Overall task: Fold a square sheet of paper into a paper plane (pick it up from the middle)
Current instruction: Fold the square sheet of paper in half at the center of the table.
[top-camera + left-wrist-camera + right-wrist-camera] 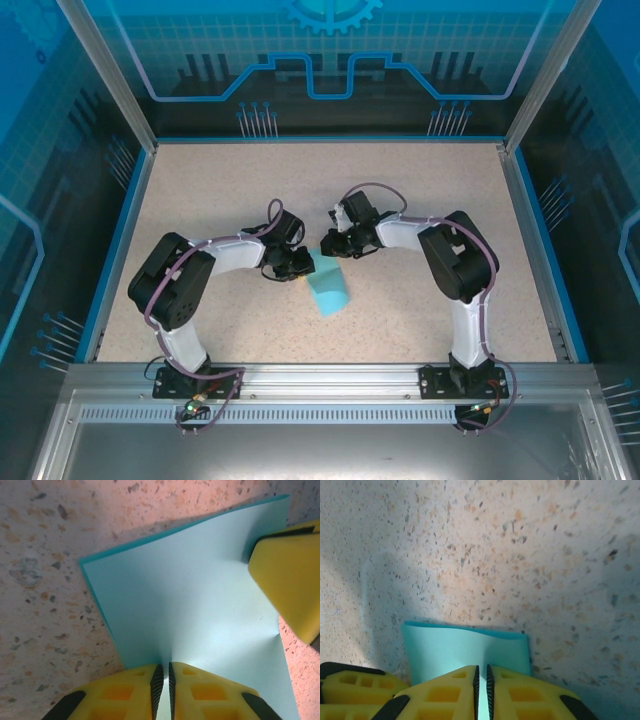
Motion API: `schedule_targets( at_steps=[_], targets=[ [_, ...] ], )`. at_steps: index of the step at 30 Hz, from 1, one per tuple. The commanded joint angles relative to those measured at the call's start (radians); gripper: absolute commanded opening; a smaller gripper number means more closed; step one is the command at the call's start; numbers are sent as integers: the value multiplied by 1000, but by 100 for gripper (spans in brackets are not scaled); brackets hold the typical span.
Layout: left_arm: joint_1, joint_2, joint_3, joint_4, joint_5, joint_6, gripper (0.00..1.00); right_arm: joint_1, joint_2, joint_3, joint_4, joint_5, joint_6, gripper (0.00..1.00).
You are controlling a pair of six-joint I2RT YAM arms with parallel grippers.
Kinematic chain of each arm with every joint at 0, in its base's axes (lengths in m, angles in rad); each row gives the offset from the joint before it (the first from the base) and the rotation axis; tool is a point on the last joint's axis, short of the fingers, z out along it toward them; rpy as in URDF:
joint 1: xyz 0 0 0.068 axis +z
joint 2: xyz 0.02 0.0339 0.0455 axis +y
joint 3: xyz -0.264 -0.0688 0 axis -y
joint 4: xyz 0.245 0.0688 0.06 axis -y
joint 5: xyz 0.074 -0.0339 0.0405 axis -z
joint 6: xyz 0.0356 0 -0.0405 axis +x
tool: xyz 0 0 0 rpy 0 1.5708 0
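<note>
While left tool (163, 672) and right tool (481, 677) each clamp it, paper (190, 595) sits between them.

paper (200, 605): bottom edge cut off | pinched part hidden by left gripper (163, 669)

Both arms rise from their bases toward 12 o'clock, bend sharply at the elbow and reach inward. The left forearm runs toward 3 o'clock, the right toward 9 o'clock. The left pincer (300, 263) and right pincer (330, 245) face each other, close but not touching, with wrists held low. Each has its yellow fingers (120, 692) pressed nearly together, nipping the square sheet of paper (330, 292).
</note>
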State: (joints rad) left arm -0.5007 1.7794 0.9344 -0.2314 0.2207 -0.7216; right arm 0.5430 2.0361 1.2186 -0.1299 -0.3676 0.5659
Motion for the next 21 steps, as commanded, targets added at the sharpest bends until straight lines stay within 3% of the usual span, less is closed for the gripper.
schedule_targets(
  at_steps=[1, 21],
  targets=[
    [-2, 48, -31, -112, -95, 37, 18, -18, 37, 13, -34, 49, -38, 16],
    [-4, 39, -37, -130, -107, 44, 17, -74, 38, 16, 127, -33, -36, 16]
  ],
)
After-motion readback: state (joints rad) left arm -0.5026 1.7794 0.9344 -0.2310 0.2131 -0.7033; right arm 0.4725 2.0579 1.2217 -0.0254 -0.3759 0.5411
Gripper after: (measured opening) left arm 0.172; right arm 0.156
